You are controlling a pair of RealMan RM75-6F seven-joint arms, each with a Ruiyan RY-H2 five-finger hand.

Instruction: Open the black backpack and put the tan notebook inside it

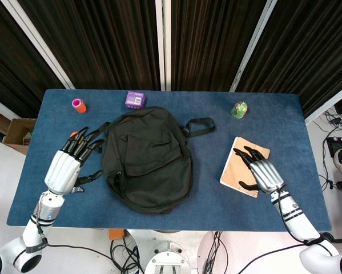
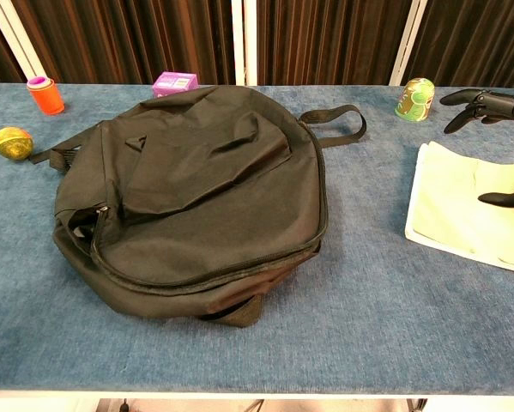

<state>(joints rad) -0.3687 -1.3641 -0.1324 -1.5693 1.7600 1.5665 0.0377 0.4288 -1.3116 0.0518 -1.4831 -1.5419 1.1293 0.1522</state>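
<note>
Head view first: black backpack [image 1: 148, 160] flat in the middle of the blue table [image 1: 171, 214], front side up, zipper open only a little, by the pull on the left side, so the notebook can't go in yet. Strap loop [image 1: 199, 125] sticking out toward the far right. Tan notebook [image 1: 243, 165] flat on the table to the right of the bag, well apart from it, not inside. Right hand [image 1: 261, 171] over the near edge of the notebook, fingers spread wide and holding nothing; hanging above the cover, not touching it. Probably parked there to be ready for the pick-up later. Left hand [image 1: 68, 162] just beside the bag's left edge, fingers straight and apart, pointing up the table, holding nothing; likely placed close to go for the zipper pull [image 2: 105, 211], seen on the bag's left side in the chest view. Further out along the far edge: orange cup [image 1: 79, 105], purple box [image 1: 135, 100], green toy [image 1: 239, 109]. Yellow-green ball [image 2: 12, 142] by the left hand, mostly hidden from above.
</note>
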